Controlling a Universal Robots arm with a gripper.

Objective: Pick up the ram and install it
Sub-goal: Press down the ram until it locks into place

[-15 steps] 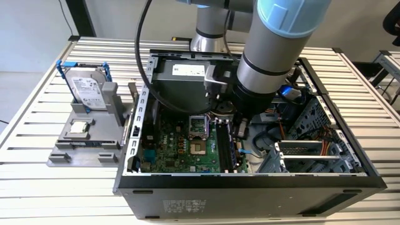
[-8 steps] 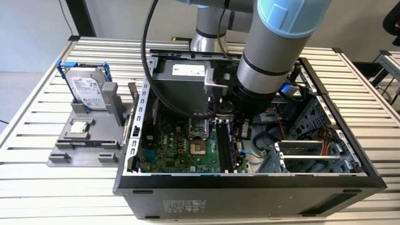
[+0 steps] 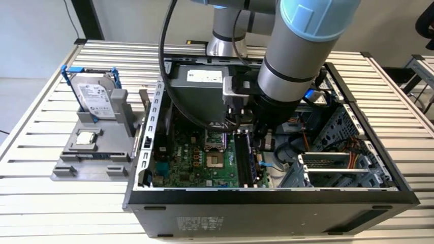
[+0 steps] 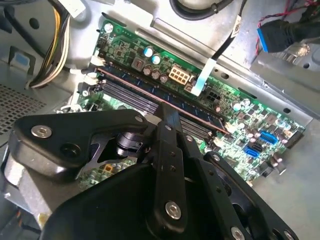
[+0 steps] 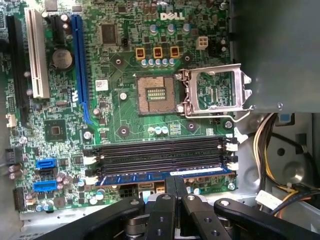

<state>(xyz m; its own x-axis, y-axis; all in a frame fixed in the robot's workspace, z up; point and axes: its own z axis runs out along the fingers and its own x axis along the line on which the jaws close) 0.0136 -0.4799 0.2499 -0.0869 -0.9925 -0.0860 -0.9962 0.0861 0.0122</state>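
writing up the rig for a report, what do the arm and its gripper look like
The arm is a thick silver-grey tube with a pale blue cap and a black band, a black cable running alongside it. The gripper is matte black: flat linkage bars joined by silver screws.

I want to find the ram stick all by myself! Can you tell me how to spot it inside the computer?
Look inside the open computer case at the green motherboard, then find the row of long black memory slots below the square silver socket. The ram is the thin blue strip lying along the slot nearest the gripper. The neighbouring slots are black and empty; only this one holds a blue board.
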